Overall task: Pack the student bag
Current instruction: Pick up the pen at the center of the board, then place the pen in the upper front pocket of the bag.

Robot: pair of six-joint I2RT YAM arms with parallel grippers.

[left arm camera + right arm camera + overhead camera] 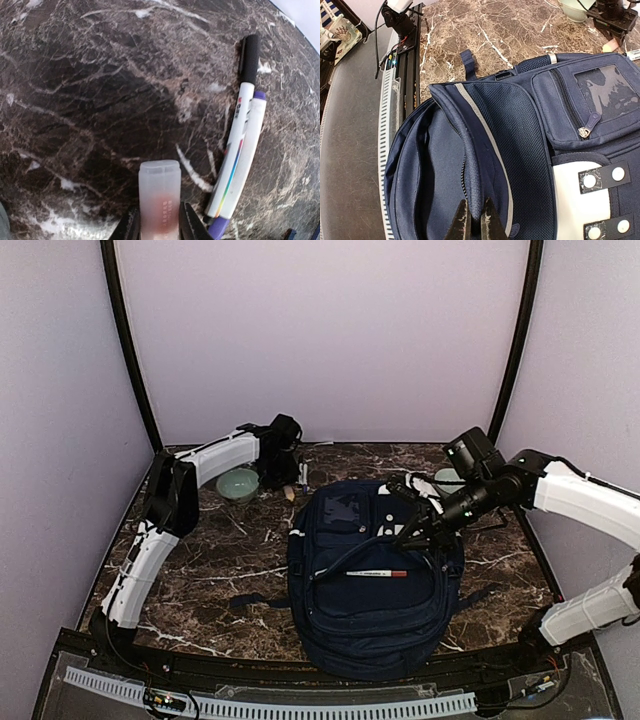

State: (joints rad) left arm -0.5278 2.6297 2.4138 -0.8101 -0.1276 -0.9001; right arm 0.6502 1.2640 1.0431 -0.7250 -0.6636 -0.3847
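Note:
The navy student bag (370, 615) lies flat in the middle of the table, with its main compartment open towards the near edge. My right gripper (408, 533) is shut on the edge of the bag's front flap (485, 150) and holds the opening apart (475, 226). My left gripper (288, 475) is at the far back of the table. It is closing on a translucent tube with a pinkish-red fill (159, 195), just above the marble (159, 227). A white pen with a red end (376, 573) lies inside the bag.
A white marker with a black cap (241, 120) and a white pen with purple ends (246, 160) lie side by side right of the tube. A pale green bowl (238, 483) stands beside the left gripper. A second pale dish (447, 478) stands behind the bag at right.

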